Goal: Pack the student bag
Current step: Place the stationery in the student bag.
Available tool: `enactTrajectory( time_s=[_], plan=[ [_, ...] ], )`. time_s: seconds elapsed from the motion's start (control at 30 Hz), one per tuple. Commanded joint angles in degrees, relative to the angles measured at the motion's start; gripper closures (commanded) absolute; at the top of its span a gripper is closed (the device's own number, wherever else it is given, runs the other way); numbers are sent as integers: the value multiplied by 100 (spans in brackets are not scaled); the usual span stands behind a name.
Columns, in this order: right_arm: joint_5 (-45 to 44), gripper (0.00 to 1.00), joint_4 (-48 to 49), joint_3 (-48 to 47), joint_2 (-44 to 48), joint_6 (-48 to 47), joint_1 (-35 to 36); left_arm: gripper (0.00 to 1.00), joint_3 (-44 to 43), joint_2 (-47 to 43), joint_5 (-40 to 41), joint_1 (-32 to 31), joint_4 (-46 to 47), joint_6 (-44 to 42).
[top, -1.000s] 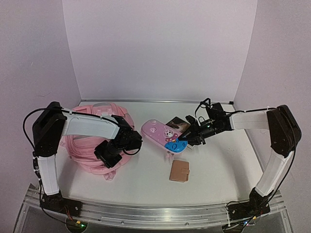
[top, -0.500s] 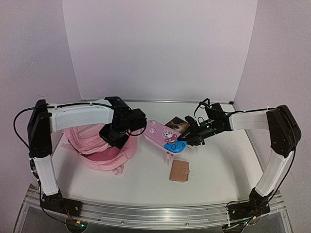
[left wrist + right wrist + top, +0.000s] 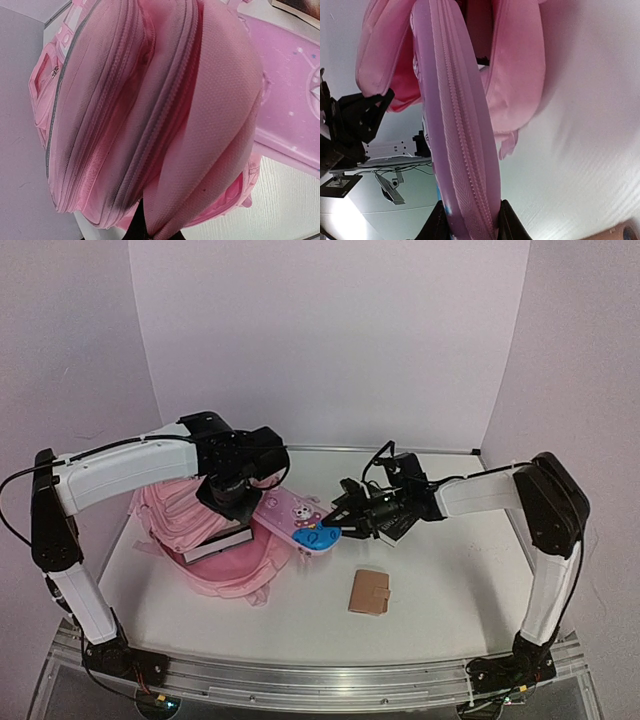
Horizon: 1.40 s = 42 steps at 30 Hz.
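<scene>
Left wrist: end effector (image 3: 142, 231) behind student bag (image 3: 150, 115)

A white tabletop (image 3: 450, 585) is boxed in by three plain pale-lilac panels, the back wall (image 3: 330, 340), the left wall (image 3: 60, 350) and the right wall (image 3: 590, 350), all under soft, even light with faint shadows, and a ribbed aluminium rail (image 3: 320, 675) runs along its near edge.

Left hand (image 3: 237, 506) pinches student bag (image 3: 168, 520); right hand (image 3: 336, 524) holds case (image 3: 288, 514).
</scene>
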<state>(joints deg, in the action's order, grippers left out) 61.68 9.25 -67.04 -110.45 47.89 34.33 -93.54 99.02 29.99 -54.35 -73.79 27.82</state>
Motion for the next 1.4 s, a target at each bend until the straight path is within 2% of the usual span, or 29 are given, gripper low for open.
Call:
enactTrajectory(
  time_s=[0.0,0.13,0.23,0.43,0.67,0.77,0.87,0.93,1.03,1.07,1.17,1.23,1.3,1.37],
  plan=[
    [-297,100,2303,-675,-801,2265,222,100,-507,-246,104,-50,513,-101],
    [-452,100,4189,-994,-1655,4126,407,100,-525,-347,26,-51,655,-165],
    [-721,100,4607,-1384,-2074,4410,449,100,-416,-477,-144,-51,895,-279],
    [-1144,100,3626,-2432,-2517,3611,452,100,-300,-541,-228,-50,889,-272],
    [-1533,98,1536,-3421,-2840,1886,452,100,-204,-662,-283,-49,896,-242],
    [-1820,80,737,-3673,-2890,1036,461,100,-178,-682,-295,-48,903,-239],
    [-1863,62,432,-3721,-2855,711,463,100,-129,-664,-311,-46,904,-209],
    [-1876,53,106,-3745,-2725,401,463,100,-93,-640,-295,-47,912,-168],
    [-1937,34,-273,-3622,-2360,-106,461,100,-68,-610,-273,-22,897,-53],
    [-1982,32,-427,-3546,-2215,-307,461,100,-64,-610,-280,-10,880,-17],
    [-2167,38,-872,-3361,-1901,-807,455,100,-3,-665,-311,47,894,71],
    [-2191,47,-916,-3215,-1772,-1016,452,100,82,-746,-386,77,994,76],
    [-2073,57,-916,-3189,-1814,-1021,452,100,144,-794,-441,86,1076,59],
    [-1897,60,-916,-3322,-2017,-860,455,100,157,-797,-463,89,1100,39]
  ],
)
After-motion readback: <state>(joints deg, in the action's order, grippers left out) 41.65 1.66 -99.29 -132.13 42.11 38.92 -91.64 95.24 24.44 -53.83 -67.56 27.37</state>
